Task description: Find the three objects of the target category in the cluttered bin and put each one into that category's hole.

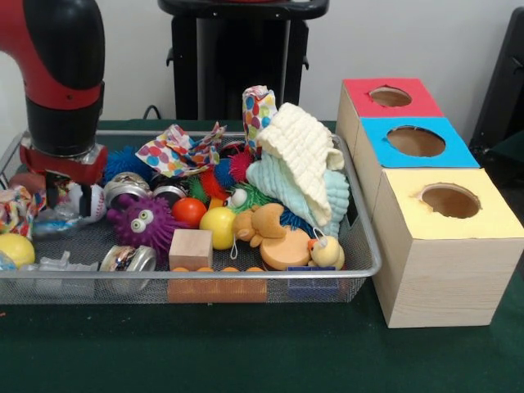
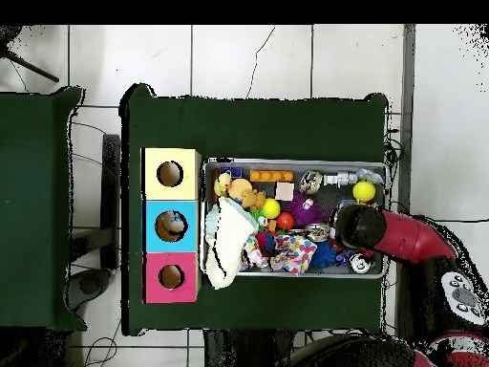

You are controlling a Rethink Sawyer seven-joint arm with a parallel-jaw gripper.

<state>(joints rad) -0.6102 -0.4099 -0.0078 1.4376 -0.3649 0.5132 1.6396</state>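
The wire-mesh bin (image 1: 360, 214) is full of toys and cloths; it also shows in the overhead view (image 2: 296, 161). Three boxes stand beside it, each with a round hole in its top: red (image 1: 390, 97), blue (image 1: 415, 141) and yellow (image 1: 449, 200). My gripper (image 1: 59, 190) hangs low over the bin's left end in the front view, next to a white baseball (image 1: 95, 201) and a metal tin (image 1: 127, 188). Whether it holds anything does not show. In the overhead view the arm (image 2: 361, 227) hides it.
In the bin lie a purple spiky ball with eyes (image 1: 146, 221), an orange ball (image 1: 189, 212), a yellow ball (image 1: 218, 227), a wooden cube (image 1: 191, 248), a teddy bear (image 1: 258, 223), a rubber duck (image 1: 326, 250) and a cream cloth (image 1: 307, 155). Something lies inside the blue hole (image 2: 171, 226).
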